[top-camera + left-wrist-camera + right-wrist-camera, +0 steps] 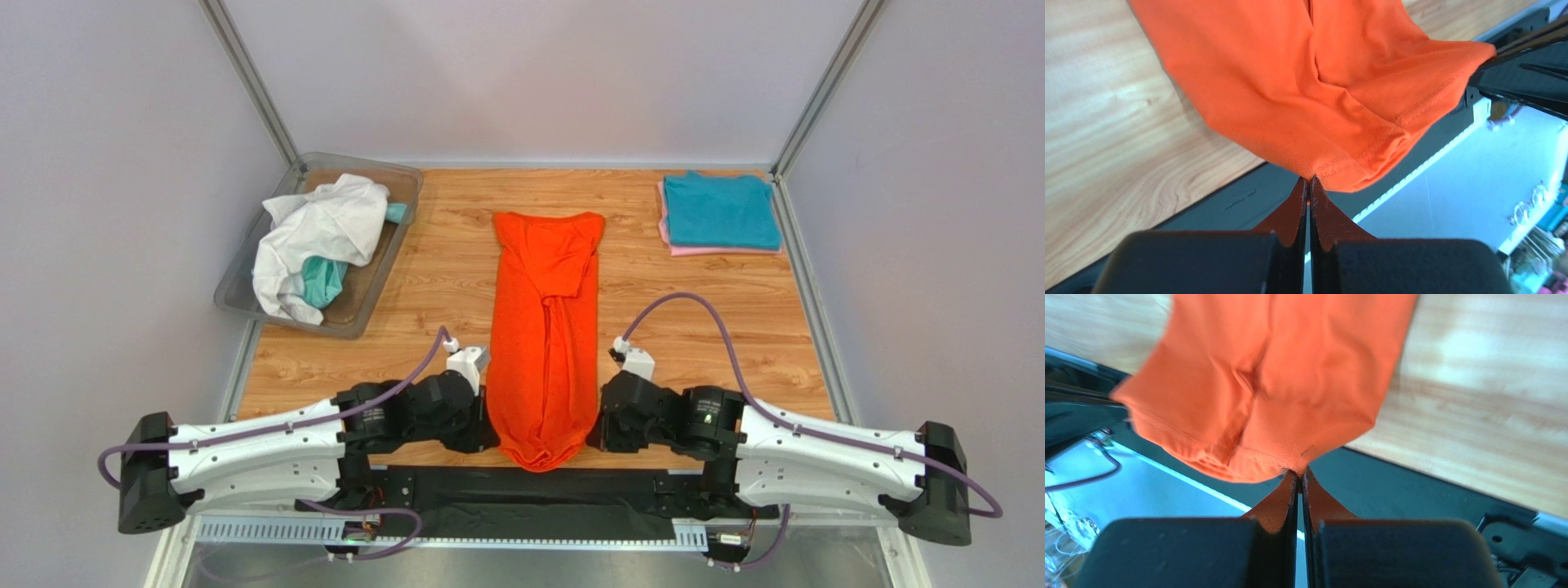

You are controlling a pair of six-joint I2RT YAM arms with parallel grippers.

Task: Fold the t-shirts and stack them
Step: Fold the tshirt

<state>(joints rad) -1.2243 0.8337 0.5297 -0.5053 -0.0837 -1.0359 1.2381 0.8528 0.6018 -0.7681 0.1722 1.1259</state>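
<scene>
Closed fully on the hem corners of the orange t-shirt (546, 325), the left gripper (1309, 181) and the right gripper (1300, 473) are held at the near edge of the tabletop (785, 331), with the shirt laid as a narrow strip towards the centre. Soft, light, limp cloth is expected to sag wherever unsupported, so the stitched hem corners are judged the correct holding points. The pinch is shown only in the wrist views; the teal t-shirt (720, 208) folded on the pink t-shirt (724, 251) at the far right corner, and the white t-shirt (321, 227) in the clear bin (239, 294) at the far left corner, are shown only from above.
</scene>
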